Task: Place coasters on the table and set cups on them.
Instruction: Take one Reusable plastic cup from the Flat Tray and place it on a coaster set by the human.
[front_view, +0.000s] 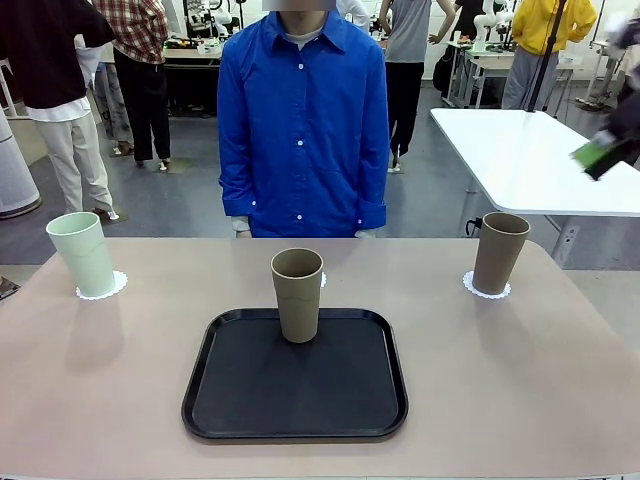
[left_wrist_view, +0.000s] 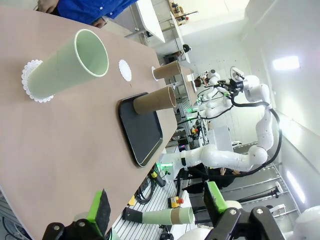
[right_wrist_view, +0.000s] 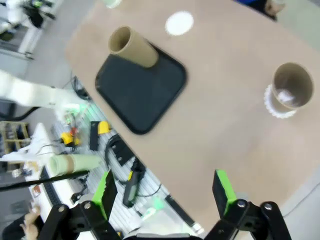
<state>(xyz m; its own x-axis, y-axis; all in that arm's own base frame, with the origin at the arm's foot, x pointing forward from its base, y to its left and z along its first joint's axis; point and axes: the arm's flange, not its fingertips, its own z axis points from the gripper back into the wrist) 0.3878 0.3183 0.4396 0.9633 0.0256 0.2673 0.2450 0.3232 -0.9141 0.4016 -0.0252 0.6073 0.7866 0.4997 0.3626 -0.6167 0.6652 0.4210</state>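
The left claw (left_wrist_view: 157, 202) stands wide open with nothing between its green pads, raised near the left end of the large beige tabletop surface (front_view: 520, 380). The right claw (right_wrist_view: 164, 192) is spread just as wide and is likewise empty, looking down on the surface from high above, close to the near edge.

Nearest the left claw, the pale mint green tapered tumbler (front_view: 82, 255) stands upright on a small round white lacy paper coaster (front_view: 102, 287) at the left end of the surface. At the right end, a brownish-taupe tapered tumbler (front_view: 499, 252) stands upright on a second lacy white coaster (front_view: 487, 288).

In the middle, the second brownish-taupe tumbler (front_view: 297, 295) stands upright on the flat black tray with rounded corners (front_view: 300, 395), close to the tray's far rim. Just beyond that rim the third lacy white coaster (right_wrist_view: 179, 23) lies bare on the surface, apart from the tray. In the front view it is mostly hidden behind the tumbler.

A person in a bright blue buttoned shirt (front_view: 302, 120) stands at the far side of the surface
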